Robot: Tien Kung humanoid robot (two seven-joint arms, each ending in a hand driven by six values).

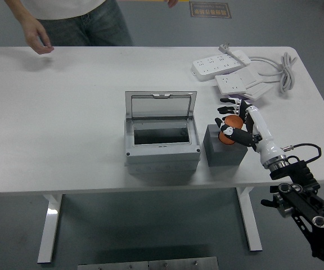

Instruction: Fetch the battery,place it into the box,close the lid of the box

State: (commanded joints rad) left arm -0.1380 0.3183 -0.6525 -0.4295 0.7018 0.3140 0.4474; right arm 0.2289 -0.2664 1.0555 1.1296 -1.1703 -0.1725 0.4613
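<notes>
An orange battery (230, 129) stands in a dark grey holder block (224, 148) right of the box. My right hand (234, 120) is curled around the battery, fingers behind it and thumb in front. The grey box (161, 145) sits mid-table with its clear lid (160, 106) standing open at the back; its inside looks empty. My left arm is out of view.
Two white power strips (221, 63) with a coiled cable (286, 70) lie at the back right. A person stands at the far left side of the table, one hand (40, 43) hovering over its far edge.
</notes>
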